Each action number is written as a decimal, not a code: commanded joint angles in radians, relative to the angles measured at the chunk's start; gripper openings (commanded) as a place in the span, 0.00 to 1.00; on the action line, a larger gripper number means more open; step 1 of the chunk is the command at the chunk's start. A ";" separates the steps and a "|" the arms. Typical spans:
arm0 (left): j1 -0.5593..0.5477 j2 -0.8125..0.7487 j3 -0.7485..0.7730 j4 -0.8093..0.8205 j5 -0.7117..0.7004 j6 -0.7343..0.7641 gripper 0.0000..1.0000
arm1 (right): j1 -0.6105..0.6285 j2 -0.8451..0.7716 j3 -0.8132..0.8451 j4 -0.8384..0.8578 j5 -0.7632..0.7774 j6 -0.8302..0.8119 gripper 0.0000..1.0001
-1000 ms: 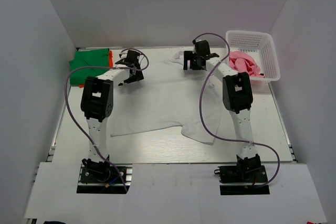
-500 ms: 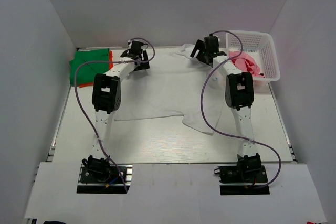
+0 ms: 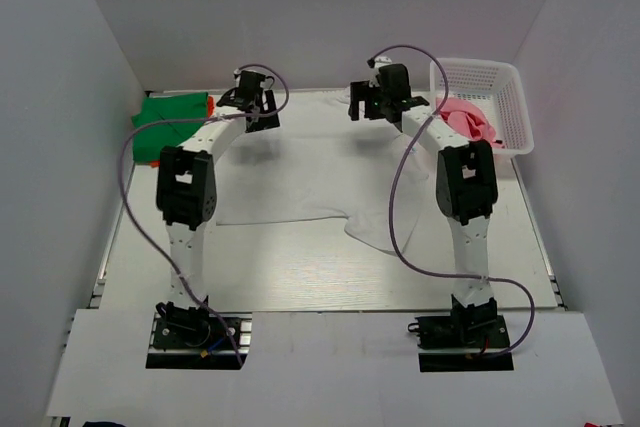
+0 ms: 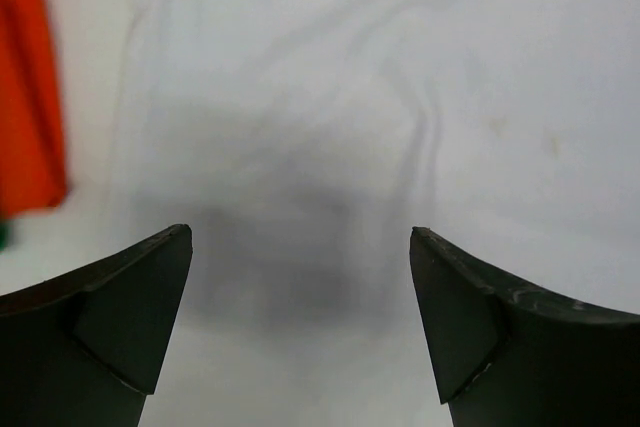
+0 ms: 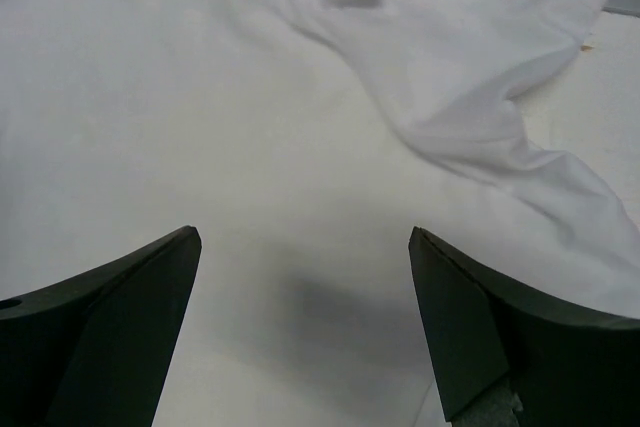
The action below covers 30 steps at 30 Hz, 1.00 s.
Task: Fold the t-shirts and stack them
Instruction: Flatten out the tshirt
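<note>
From above, the white cloth t-shirt (image 3: pixel 300 172) lies spread flat across the middle of the pale table (image 3: pixel 300 277), and both arms reach to its far edge. The left gripper (image 3: pixel 252 99) hovers over the shirt's far-left corner and the right gripper (image 3: pixel 368 105) over its far-right. Both have their jaws spread wide with nothing between them.

Only this view takes in the green folded t-shirt (image 3: pixel 170 113) at the far left, with the orange cloth t-shirt (image 3: pixel 208 104) peeking out at its edge. It also shows the pink t-shirt (image 3: pixel 470 119) heaped in the white plastic lattice basket (image 3: pixel 505 87) at the far right.

The left wrist view adds soft creases in the white cloth under the open fingers, with orange at the picture's left edge. The right wrist view shows a rumpled sleeve ahead.

Against a second ago, the left gripper has swung farther out, and the shirt's near hem sits farther up the table.
</note>
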 commanded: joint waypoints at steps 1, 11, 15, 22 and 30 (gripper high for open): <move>-0.016 -0.336 -0.164 -0.033 -0.101 -0.082 1.00 | 0.061 -0.231 -0.137 0.035 -0.006 -0.141 0.90; 0.006 -0.951 -1.000 -0.112 -0.150 -0.508 1.00 | 0.145 -0.776 -0.958 0.277 0.126 0.098 0.90; 0.016 -1.045 -1.136 -0.073 -0.211 -0.557 1.00 | 0.144 -0.966 -1.130 0.291 0.177 0.197 0.90; 0.052 -0.993 -1.206 -0.036 -0.204 -0.602 1.00 | 0.141 -1.184 -1.311 0.228 0.224 0.242 0.90; 0.087 -0.852 -1.208 0.056 -0.127 -0.593 0.84 | 0.138 -1.307 -1.380 0.159 0.279 0.251 0.90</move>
